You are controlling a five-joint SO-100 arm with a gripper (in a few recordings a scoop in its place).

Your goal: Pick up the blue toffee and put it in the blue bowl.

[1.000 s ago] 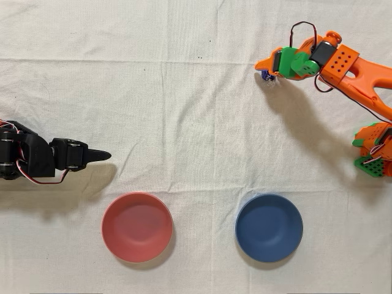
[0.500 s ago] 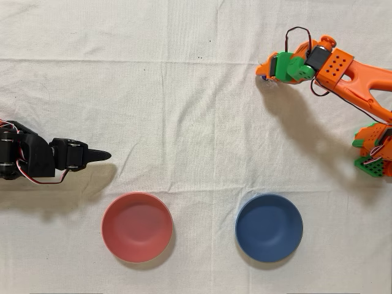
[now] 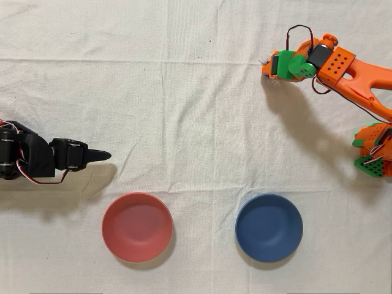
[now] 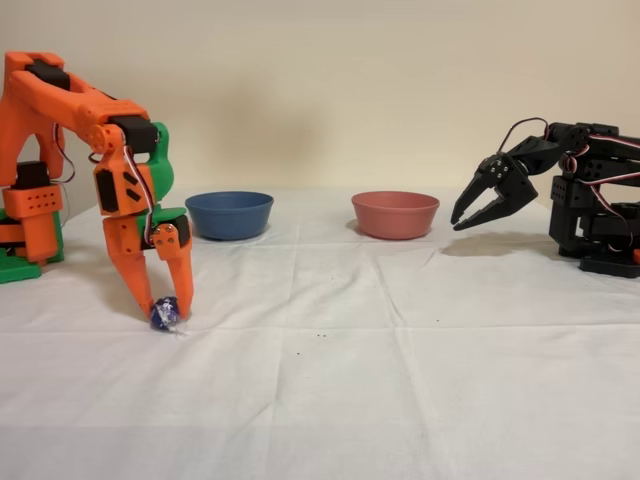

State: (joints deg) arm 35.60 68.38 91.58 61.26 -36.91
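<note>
Where the creased white cloth (image 4: 400,380) lies flat, the orange gripper (image 4: 165,308) pinches the shiny foil-wrapped blue toffee (image 4: 165,314) at the cloth's surface, well apart from the round matte blue bowl (image 4: 229,214).

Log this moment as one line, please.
phase: grasp | orange gripper: closed around shiny dark-blue foil toffee, on the cloth | matte dark-blue bowl: empty

The blue toffee (image 4: 164,314), a small sweet wrapped in shiny dark-blue foil, is seen low on the white cloth between the fingertips of the gripper (image 4: 163,309), well apart from the empty, upright, matte blue bowl (image 4: 229,214).
</note>
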